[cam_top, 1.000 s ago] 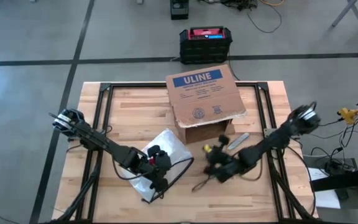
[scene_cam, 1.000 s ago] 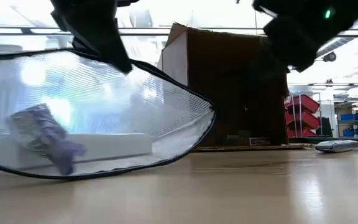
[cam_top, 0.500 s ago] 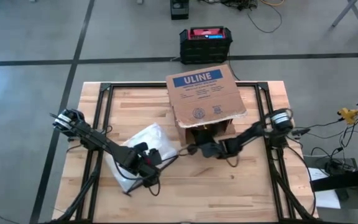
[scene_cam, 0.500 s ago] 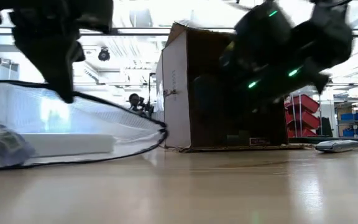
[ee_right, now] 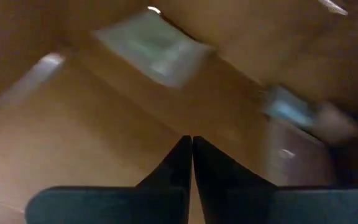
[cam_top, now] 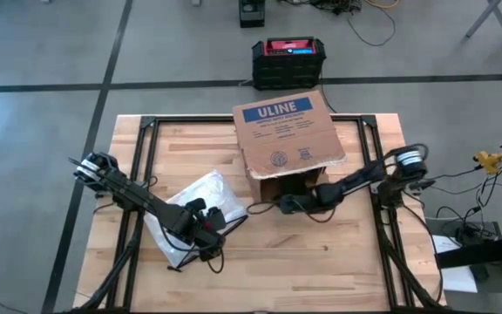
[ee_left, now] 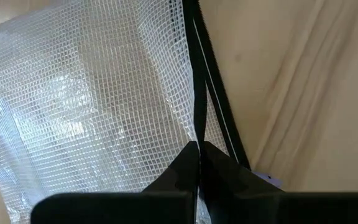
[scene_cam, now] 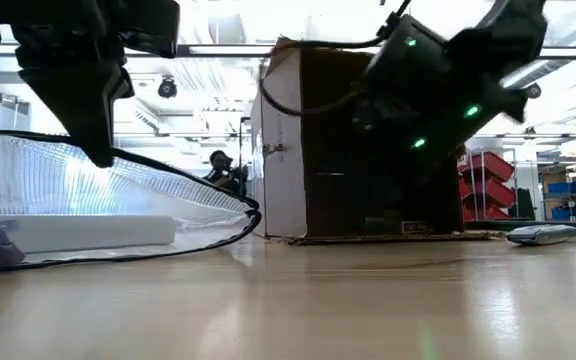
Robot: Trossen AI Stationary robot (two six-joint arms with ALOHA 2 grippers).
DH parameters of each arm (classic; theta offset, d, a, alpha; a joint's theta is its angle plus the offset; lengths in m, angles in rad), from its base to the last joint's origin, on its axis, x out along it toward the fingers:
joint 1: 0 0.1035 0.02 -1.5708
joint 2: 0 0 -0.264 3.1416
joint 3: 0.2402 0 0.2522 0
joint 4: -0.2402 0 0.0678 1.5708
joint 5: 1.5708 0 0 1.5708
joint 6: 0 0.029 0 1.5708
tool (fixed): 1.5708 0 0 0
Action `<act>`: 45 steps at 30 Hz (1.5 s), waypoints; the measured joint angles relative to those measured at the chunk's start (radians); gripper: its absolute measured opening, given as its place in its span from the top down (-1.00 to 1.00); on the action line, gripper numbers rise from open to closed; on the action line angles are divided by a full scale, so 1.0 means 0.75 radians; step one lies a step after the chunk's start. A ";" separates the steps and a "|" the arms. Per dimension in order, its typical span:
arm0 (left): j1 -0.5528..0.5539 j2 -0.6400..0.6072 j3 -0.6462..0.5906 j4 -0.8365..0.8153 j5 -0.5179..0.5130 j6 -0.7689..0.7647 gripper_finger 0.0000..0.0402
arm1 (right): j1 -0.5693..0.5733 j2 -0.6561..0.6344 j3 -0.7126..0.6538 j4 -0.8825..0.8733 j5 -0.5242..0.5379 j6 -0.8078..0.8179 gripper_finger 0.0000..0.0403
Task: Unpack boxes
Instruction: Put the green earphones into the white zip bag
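With the ULINE box lying on its side at upper centre, mouth toward the bottom of the frame, the right gripper, fingers closed and empty, reached into it, probably for more contents, while the left gripper pinched the mesh bag's black edge at lower left.

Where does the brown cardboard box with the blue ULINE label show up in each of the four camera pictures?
High view: brown corrugated cardboard box sits at the table's far middle, lying on its side.
Low view: it stands at centre, behind the right arm.
Left wrist view: not in it; only the clear mesh bag.
Right wrist view: blurred brown surfaces, likely the box's inside.
Shared landmark: the wooden table.
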 joint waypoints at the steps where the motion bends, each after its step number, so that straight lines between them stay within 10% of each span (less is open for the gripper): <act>1: 0.000 0.000 0.000 0.000 0.000 -0.007 1.00 | 0.000 -0.045 -0.014 -0.089 0.032 0.038 1.00; 14: -0.001 0.000 0.000 0.011 -0.003 -0.015 1.00 | -0.006 -0.411 -0.297 -0.480 0.271 0.997 1.00; 21: 0.000 -0.001 0.000 0.017 -0.048 0.009 1.00 | -0.008 -0.168 -0.185 0.029 0.261 0.495 1.00; 29: -0.001 -0.001 -0.001 0.017 -0.036 0.003 1.00 | -0.041 0.185 0.143 -0.078 0.310 0.328 1.00; 40: 0.000 -0.001 -0.004 0.017 -0.035 0.033 1.00 | -0.067 0.314 0.405 -0.062 -0.016 -0.405 1.00; 45: -0.004 -0.001 -0.004 0.017 -0.035 -0.004 1.00 | -0.144 0.226 0.348 -0.078 -0.009 -0.190 1.00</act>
